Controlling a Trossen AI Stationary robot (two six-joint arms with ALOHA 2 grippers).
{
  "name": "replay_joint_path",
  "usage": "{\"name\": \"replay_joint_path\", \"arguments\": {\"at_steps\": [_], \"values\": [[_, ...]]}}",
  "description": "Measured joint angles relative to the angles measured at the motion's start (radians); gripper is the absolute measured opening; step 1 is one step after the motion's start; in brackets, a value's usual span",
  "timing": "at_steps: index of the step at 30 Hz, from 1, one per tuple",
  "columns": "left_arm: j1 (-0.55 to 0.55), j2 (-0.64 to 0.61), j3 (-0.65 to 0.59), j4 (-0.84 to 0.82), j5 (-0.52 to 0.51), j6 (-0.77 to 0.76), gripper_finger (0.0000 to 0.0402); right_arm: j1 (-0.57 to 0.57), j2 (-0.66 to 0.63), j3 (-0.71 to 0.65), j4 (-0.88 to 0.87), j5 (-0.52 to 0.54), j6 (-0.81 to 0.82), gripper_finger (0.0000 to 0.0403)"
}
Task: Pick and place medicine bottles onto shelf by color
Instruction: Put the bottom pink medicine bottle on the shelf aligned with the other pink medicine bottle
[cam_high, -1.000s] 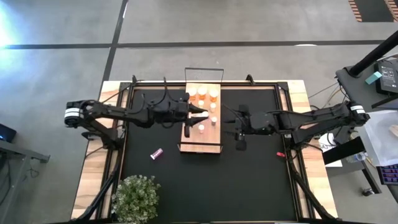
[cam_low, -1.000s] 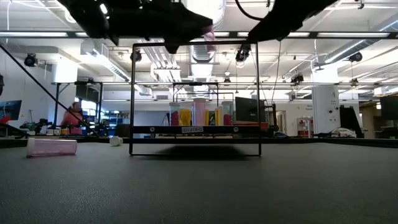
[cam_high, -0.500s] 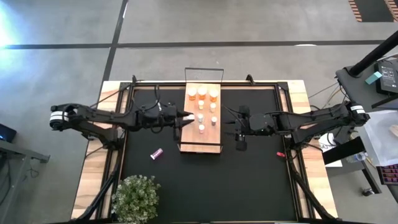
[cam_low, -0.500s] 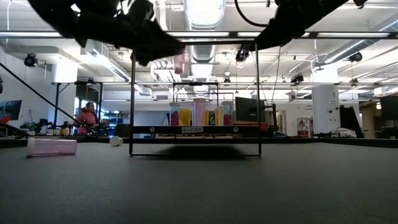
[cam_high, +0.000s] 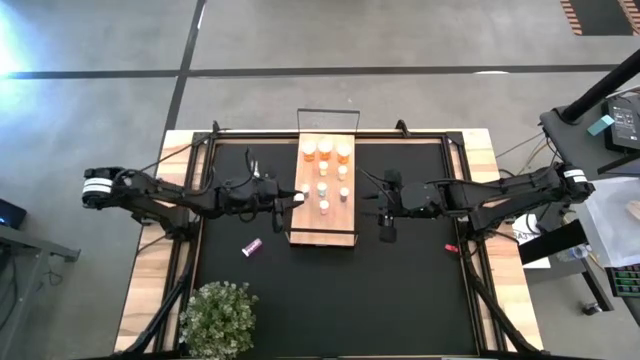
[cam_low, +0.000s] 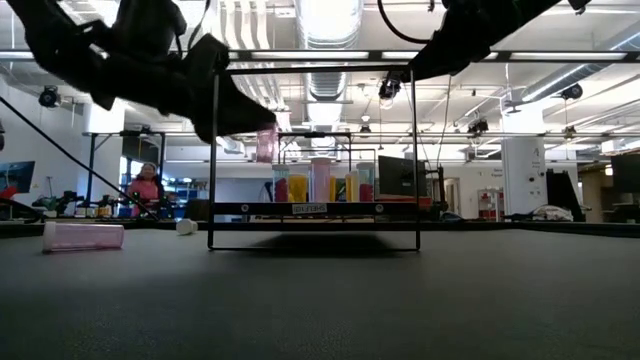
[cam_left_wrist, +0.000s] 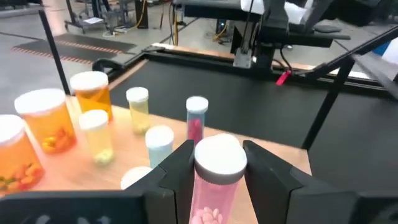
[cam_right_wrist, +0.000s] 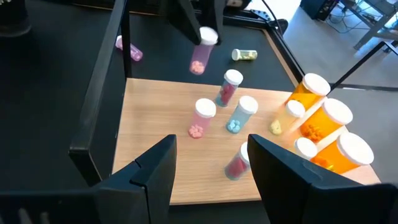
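Observation:
My left gripper (cam_high: 297, 197) is shut on a slim pink medicine bottle (cam_left_wrist: 216, 171) with a white cap, held in the air by the left edge of the shelf (cam_high: 325, 225). The shelf is a light-wood board in a black wire frame. On it stand amber (cam_high: 326, 149), pink (cam_right_wrist: 200, 118) and pale (cam_right_wrist: 240, 115) bottles. Another pink bottle (cam_high: 251, 247) lies on its side on the black mat. My right gripper (cam_right_wrist: 211, 180) hangs open over the shelf's right edge, with nothing between its fingers. My left gripper pinches the pink bottle's body just under its white cap (cam_left_wrist: 214, 190) between its two fingers (cam_left_wrist: 177, 171). The fingers come nearly level from the table's left side. The bottle (cam_low: 266, 143) stands about upright, cap up, lifted clear of the shelf board.
A pale bottle (cam_right_wrist: 244, 55) lies on the mat beyond the shelf's left side. A small red bit (cam_high: 451, 247) lies at the mat's right. A potted plant (cam_high: 218, 318) stands at the near left corner. The shelf's wire frame (cam_low: 213, 150) rises at both ends.
My left gripper has drawn back from over the shelf toward the table's left edge and come down, staying shut on the pink bottle. The bottle has stayed upright and now hangs by the shelf's left edge, lower than before.

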Motion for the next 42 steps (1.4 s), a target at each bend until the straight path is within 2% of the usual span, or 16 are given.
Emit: {"name": "replay_joint_path", "arguments": {"at_steps": [8, 19, 26, 42], "values": [[-0.002, 0.150, -0.094, 0.316, 0.002, -0.048, 0.0105, 0.000, 0.000, -0.002, 0.001, 0.001, 0.005, 0.0189], [-0.034, 0.417, -0.097, 0.646, 0.013, -0.045, 0.0105, 0.000, 0.000, -0.002, 0.000, 0.002, 0.008, 0.0189], [-0.034, 0.467, -0.097, 0.658, 0.008, -0.052, 0.0105, 0.000, 0.000, -0.002, 0.000, 0.002, 0.008, 0.0189], [-0.033, 0.465, -0.096, 0.657, 0.008, -0.052, 0.0105, 0.000, 0.000, -0.002, 0.000, 0.002, 0.009, 0.0189]]}}
